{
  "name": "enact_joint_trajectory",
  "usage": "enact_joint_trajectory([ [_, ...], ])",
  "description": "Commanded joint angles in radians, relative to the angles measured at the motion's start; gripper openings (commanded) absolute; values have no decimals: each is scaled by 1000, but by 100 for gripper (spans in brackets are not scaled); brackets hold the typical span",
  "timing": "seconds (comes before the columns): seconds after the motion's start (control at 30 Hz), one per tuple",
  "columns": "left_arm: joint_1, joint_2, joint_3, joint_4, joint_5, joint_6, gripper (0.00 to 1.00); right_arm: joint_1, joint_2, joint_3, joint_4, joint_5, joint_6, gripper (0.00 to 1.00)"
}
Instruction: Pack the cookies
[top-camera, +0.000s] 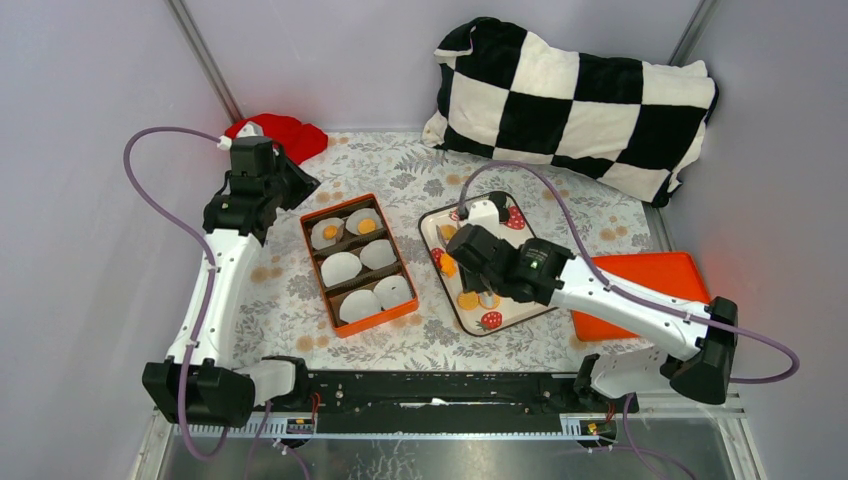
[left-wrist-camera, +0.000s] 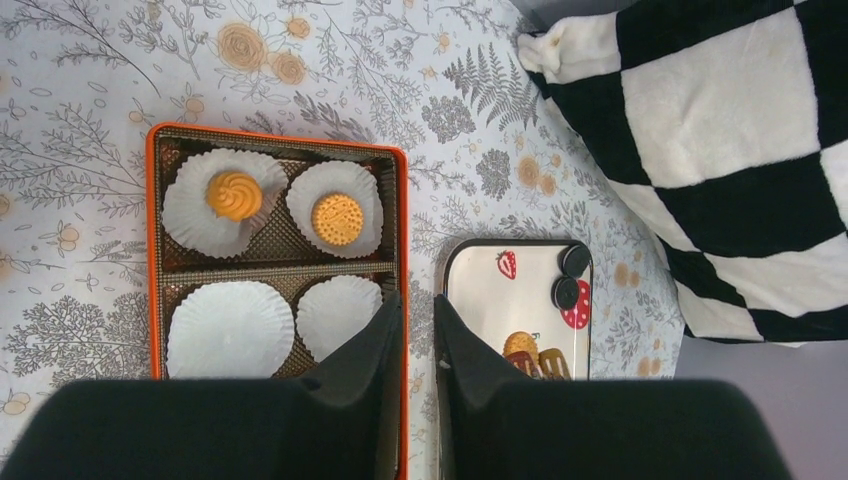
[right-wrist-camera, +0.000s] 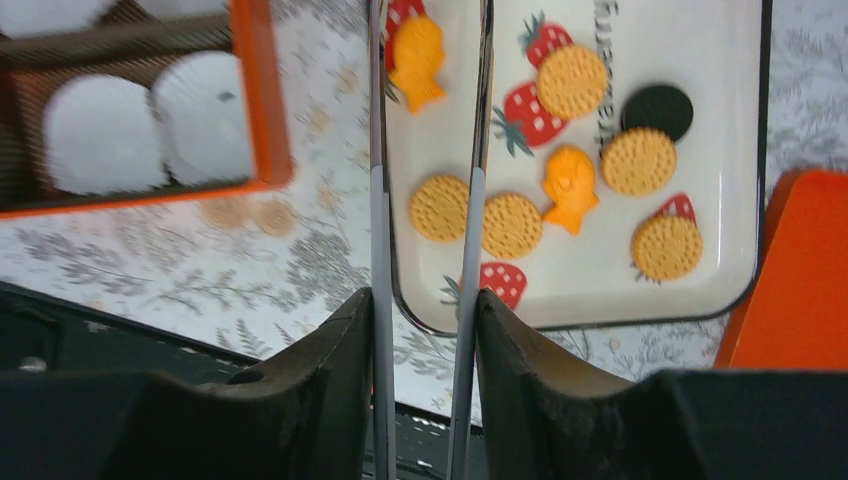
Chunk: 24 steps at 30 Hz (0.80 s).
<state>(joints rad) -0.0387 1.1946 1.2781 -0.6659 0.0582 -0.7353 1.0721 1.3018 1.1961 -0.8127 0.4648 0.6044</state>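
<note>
Looking from the top view, we see the right hand low over the white tray, where most cookies lie; the orange box sits just left of the tray. From the left wrist, the left hand hangs narrowly apart and empty, left of the tray. From the right wrist, the right hand's fingers are partly closed over the tray, most likely gripping something.

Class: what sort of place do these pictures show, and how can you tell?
Likely a staged robot test booth: plain grey walls enclose a floral-clothed table, with two robot arms mounted at its near edge and a checkered pillow.
</note>
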Motion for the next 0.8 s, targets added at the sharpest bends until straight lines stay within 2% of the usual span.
enact_joint_trajectory([
  [0.0, 15, 24, 47, 4, -20, -6, 21, 9, 47, 144, 68, 32, -96, 0],
  [0.37, 26, 3, 59, -25, -99, 36, 22, 64, 287, 358, 145, -106, -204, 1],
  [0.6, 32, 13, 50, -25, -92, 40, 22, 75, 387, 408, 160, -143, -230, 3],
  [0.77, 33, 13, 51, -26, -85, 53, 23, 75, 432, 446, 141, -161, -236, 9],
])
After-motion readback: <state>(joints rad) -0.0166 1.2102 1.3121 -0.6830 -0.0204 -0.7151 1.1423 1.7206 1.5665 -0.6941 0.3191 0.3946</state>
